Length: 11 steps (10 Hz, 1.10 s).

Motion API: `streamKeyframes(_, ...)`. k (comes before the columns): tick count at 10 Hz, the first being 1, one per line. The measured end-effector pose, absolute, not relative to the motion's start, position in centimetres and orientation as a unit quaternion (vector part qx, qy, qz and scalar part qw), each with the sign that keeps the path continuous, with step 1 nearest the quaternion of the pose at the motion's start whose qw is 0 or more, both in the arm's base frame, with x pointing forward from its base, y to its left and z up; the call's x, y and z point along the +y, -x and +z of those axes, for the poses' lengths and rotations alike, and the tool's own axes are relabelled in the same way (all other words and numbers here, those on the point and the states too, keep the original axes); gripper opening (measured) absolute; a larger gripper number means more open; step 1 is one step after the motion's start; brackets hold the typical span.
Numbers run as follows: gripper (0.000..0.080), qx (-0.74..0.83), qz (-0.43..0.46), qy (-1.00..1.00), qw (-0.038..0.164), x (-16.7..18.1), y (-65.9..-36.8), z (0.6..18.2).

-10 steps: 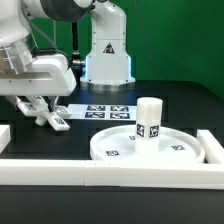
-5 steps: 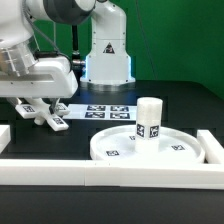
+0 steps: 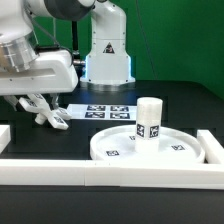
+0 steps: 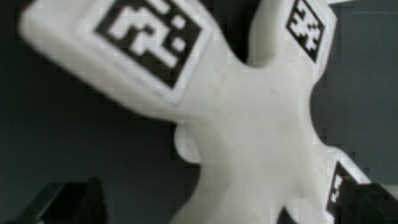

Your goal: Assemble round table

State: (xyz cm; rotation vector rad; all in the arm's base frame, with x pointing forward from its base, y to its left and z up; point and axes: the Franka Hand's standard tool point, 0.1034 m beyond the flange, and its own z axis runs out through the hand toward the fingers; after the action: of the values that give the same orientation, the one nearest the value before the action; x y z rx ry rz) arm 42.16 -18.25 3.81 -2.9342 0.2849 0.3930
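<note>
The gripper (image 3: 40,108) is hanging low over the black table (image 3: 180,105), and the cross-shaped foot (image 3: 55,118) is sitting right at its fingers. In the wrist view one arm of the foot is running in between the two dark fingertips (image 4: 68,203). The fingers are standing apart. A strip of dark table is showing between one fingertip and that arm, so they are not squeezing it. The foot is resting on the table.

The marker board (image 3: 105,112) is lying just beside the fingers, toward the exterior view's right. The round disc (image 3: 185,135) is lying well apart from the fingers, further to that side, with the short leg (image 3: 148,118) standing upright on it. A long white border bar (image 3: 110,172) is lying in front of the disc.
</note>
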Motion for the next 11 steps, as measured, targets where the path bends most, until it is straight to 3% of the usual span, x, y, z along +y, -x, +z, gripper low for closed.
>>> streamKeyframes(2, 0.0649, 0.099, 0.124, 0.984, 0.086, -18.4, -42.1, 4.7)
streamKeyframes(5, 0.0649, 0.098, 0.128, 0.983, 0.086, -18.3, -41.9, 4.4)
streamKeyframes(6, 0.0649, 0.099, 0.118, 0.986, 0.071, -18.4, -42.2, 4.3)
streamKeyframes(7, 0.0649, 0.083, 0.098, 0.991, 0.042, -17.9, -42.5, 4.5)
streamKeyframes(11, 0.0649, 0.008, 0.058, 0.998, 0.006, -16.9, -42.8, 5.8)
